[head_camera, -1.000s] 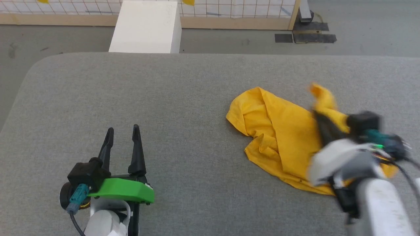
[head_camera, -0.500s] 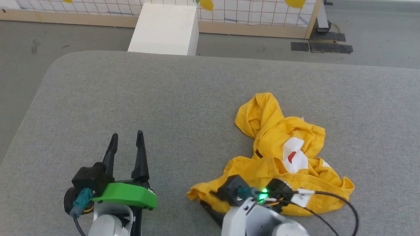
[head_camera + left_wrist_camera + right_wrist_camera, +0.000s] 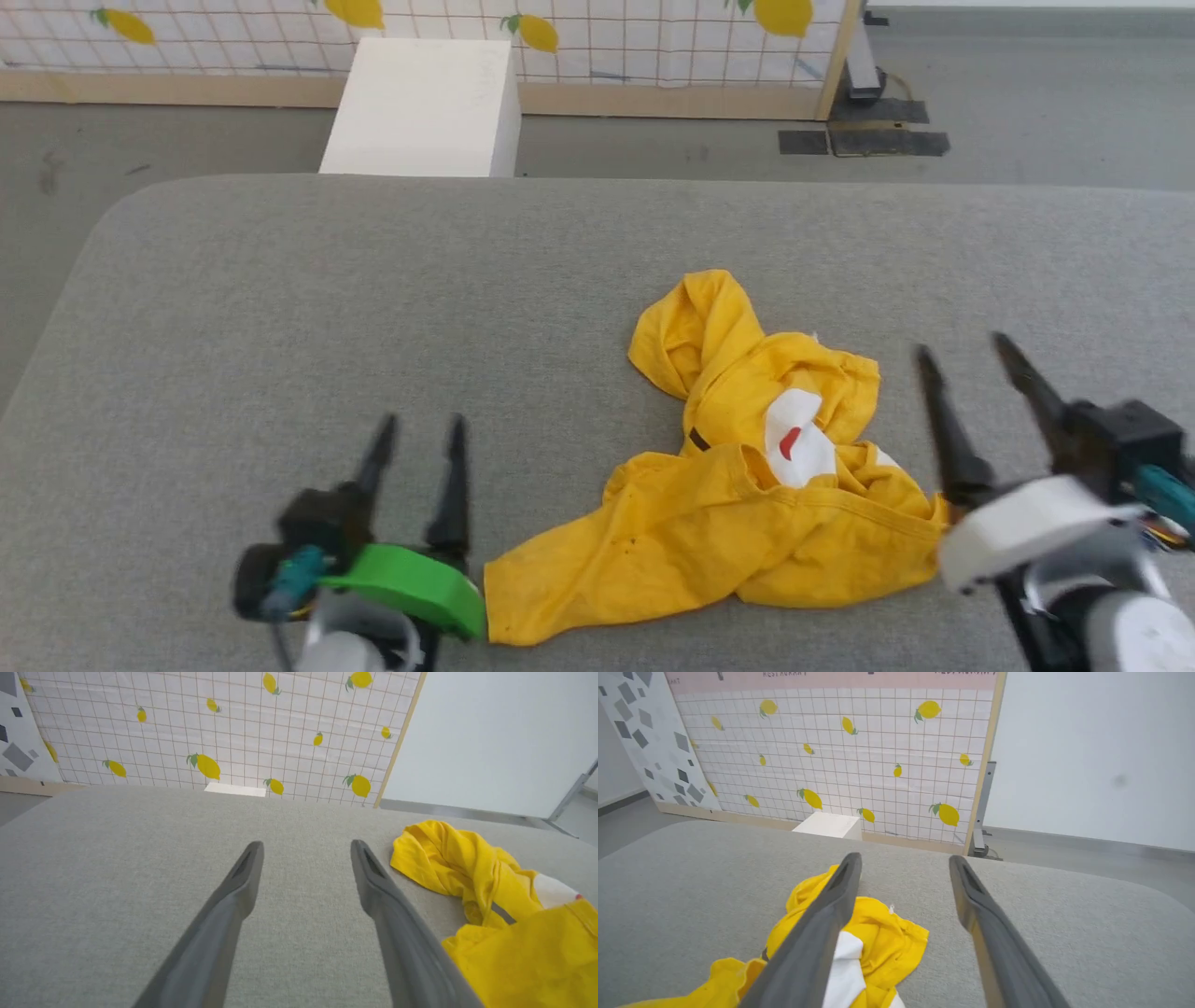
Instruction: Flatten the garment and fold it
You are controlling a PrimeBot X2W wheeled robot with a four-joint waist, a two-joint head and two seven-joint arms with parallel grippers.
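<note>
The shirt [image 3: 738, 523] is seen lying crumpled on the grey padded table [image 3: 280, 299], right of the table's middle and toward the near edge. It is bunched rather than spread. A twisted lobe is pointed toward the far side, a wider fold is stretched along the near side toward the left, and a white patch with a small red mark is exposed between them. A short dark stripe is visible at the edge of one fold.

The left claw [image 3: 420, 427] is held at the near left of the table, its two dark fingers parted and nothing caught between them. The shirt's near left corner is found just beside its green housing [image 3: 411, 588]. In the left wrist view the shirt is seen to the right of the fingers, apart from their tips.

The right claw [image 3: 962, 347] is placed at the near right, just beside the shirt's right edge. Its fingers are spread wide and released, with only bare table seen between them. In the right wrist view the shirt is seen under and beside one finger; whether that finger is touching the cloth cannot be told.

Beyond the far edge a white box [image 3: 420, 107] is stood on the grey floor [image 3: 140, 140], in front of a gridded panel [image 3: 831, 756] printed with lemons. Its top is closed and plain, so what is inside cannot be told.
</note>
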